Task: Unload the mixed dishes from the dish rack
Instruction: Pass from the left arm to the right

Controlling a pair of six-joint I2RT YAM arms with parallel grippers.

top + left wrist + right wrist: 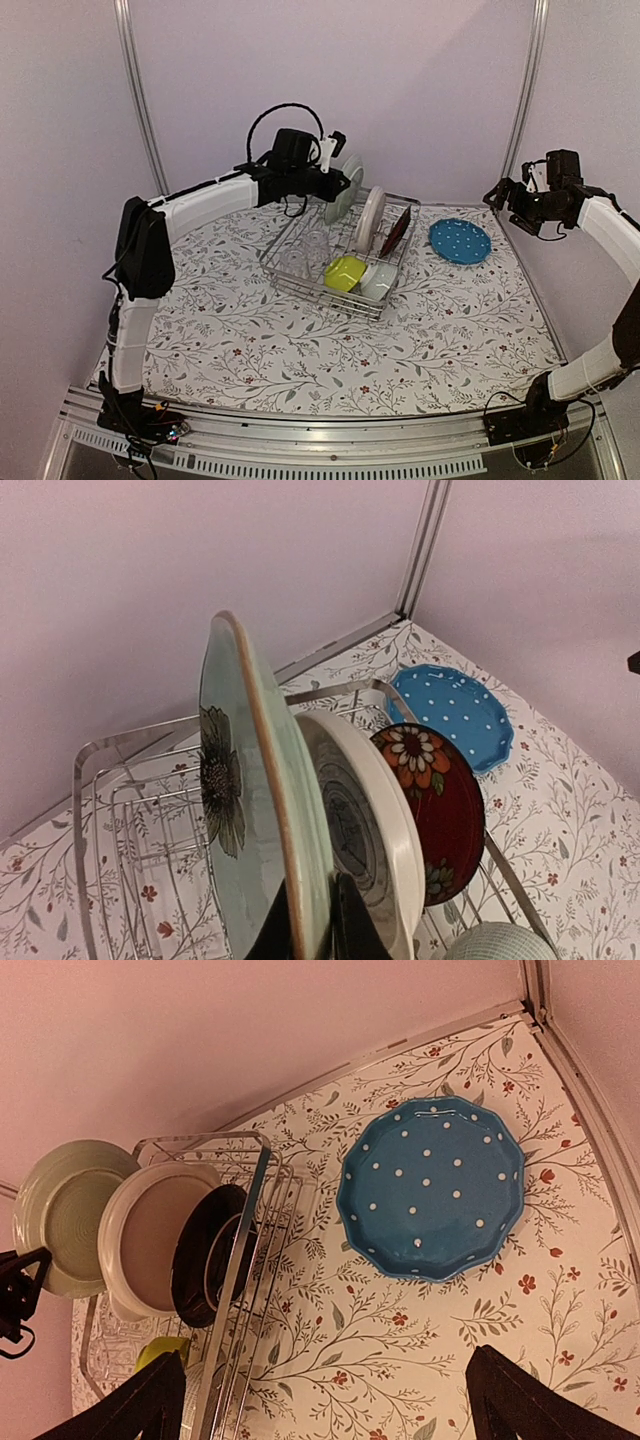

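Observation:
The silver wire dish rack [300, 232] stands mid-table. My left gripper [333, 163] is shut on the rim of the pale green plate [347, 186], held upright at the rack's far end. In the left wrist view my gripper [310, 930] has one finger on each face of this plate [235, 800]. To the right of it stand the white plate [375, 820] and the dark red plate [440, 810]. The rack also holds a clear glass [300, 255], a yellow-green bowl [344, 272] and a pale bowl [378, 281]. The blue plate [460, 240] lies on the table. My right gripper [330, 1410] is open and empty, high above the table near it.
The table has a floral cloth [300, 340]. Pale walls and metal posts [140, 110] close the back and sides. The blue plate [430, 1185] lies close to the back right corner, right of the rack [240, 1250].

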